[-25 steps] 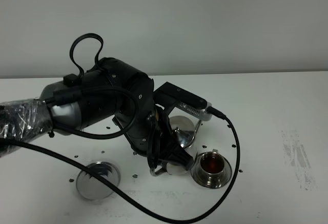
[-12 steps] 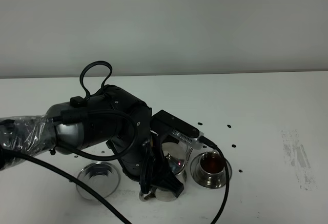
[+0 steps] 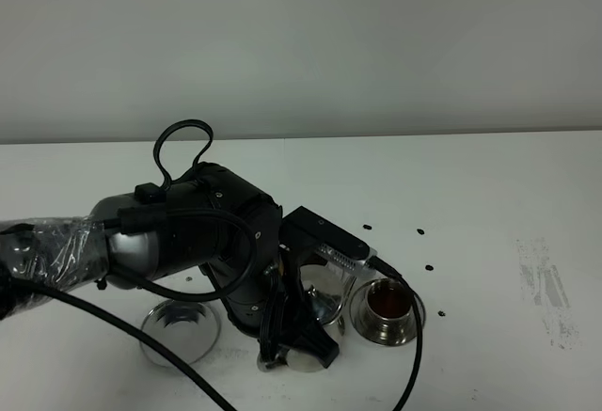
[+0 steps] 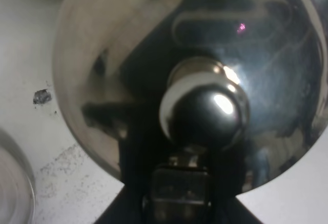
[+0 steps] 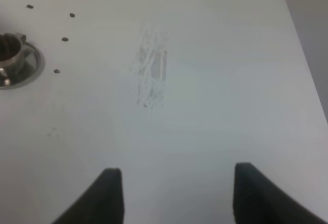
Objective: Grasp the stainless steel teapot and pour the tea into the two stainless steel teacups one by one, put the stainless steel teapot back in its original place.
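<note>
1. Over the last second the left arm [image 3: 188, 242] has swung down and toward the near edge of the white table [image 3: 489, 195], carrying the stainless steel teapot [image 3: 320, 284] from beside the far cup to a spot between the right-hand teacup [image 3: 386, 306] at 3 o'clock and the flat round saucer at 9 o'clock. Only part of the pot shows under the arm.

2. The left gripper [image 4: 177, 198] is clamped shut on the stainless steel teapot; the left wrist view shows mostly the domed lid and its knob [image 4: 205, 114] from close above, and the jaws themselves are hidden.

3. The right-hand teacup already holds dark tea, so one pour looks done. My judgement: the pot is being brought down toward the table.

4. At 9 o'clock of the pot lies the flat round saucer [image 3: 179, 328], bare — the place the pot must return to. It is near, partly under the arm.

5. The black cable [image 3: 414, 336] loops round the filled cup on its right side, just beside its saucer; a snag there could tip the tea.

6. The right gripper [image 5: 174, 193] hovers with jaws apart, holding nothing, over bare table well away from the cups. A grey smudge [image 5: 152, 67] marks the surface ahead of it, and small black dots [image 3: 420, 232] sit beyond the filled cup.
</note>
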Controlling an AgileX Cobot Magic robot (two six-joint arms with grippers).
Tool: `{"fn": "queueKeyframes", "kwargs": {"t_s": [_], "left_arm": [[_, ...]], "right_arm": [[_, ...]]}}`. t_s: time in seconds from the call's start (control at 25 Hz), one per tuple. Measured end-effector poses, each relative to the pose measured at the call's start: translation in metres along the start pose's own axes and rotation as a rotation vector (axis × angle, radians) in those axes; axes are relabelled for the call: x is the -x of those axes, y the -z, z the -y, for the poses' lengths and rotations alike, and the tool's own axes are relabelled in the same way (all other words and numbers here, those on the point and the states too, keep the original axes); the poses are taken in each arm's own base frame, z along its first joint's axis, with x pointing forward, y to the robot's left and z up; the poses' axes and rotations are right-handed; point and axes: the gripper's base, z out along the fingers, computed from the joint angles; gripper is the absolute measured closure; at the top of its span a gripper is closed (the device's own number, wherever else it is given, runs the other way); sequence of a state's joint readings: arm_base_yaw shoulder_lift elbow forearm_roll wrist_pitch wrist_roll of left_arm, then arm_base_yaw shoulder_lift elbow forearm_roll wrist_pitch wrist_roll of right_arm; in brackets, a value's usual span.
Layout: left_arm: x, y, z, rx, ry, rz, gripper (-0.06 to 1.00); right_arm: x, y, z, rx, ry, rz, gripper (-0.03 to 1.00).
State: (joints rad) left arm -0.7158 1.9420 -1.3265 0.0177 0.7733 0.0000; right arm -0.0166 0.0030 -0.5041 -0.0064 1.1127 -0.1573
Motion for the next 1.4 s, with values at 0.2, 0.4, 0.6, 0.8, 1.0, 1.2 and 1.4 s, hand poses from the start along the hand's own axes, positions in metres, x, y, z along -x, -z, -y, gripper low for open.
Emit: {"fn": "queueKeyframes", "kwargs": {"t_s": [0.2,0.4,0.6,0.8,1.0,1.2,1.4], "left_arm": [[-0.006,-0.005,0.0,0.001,-0.003,-0.017,0.68],[-0.006,-0.005,0.003,0.0,-0.011,-0.012,0.68],[-0.006,-0.01,0.003,0.001,-0.014,-0.026,0.68],[-0.007,-0.01,0.003,0.006,-0.019,-0.031,0.68],[-0.006,-0.003,0.002,0.01,-0.023,-0.019,0.68],[-0.005,0.014,0.002,0.014,-0.025,0.018,0.68],[-0.005,0.028,0.001,0.02,-0.023,0.04,0.68]], "right_arm": [[0.0,0.0,0.0,0.0,0.0,0.0,0.48],[0.0,0.0,0.0,0.0,0.0,0.0,0.48],[0.0,0.0,0.0,0.0,0.0,0.0,0.48],[0.0,0.0,0.0,0.0,0.0,0.0,0.48],[0.0,0.0,0.0,0.0,0.0,0.0,0.48],[0.0,0.0,0.0,0.0,0.0,0.0,0.48],[0.0,0.0,0.0,0.0,0.0,0.0,0.48]]}}
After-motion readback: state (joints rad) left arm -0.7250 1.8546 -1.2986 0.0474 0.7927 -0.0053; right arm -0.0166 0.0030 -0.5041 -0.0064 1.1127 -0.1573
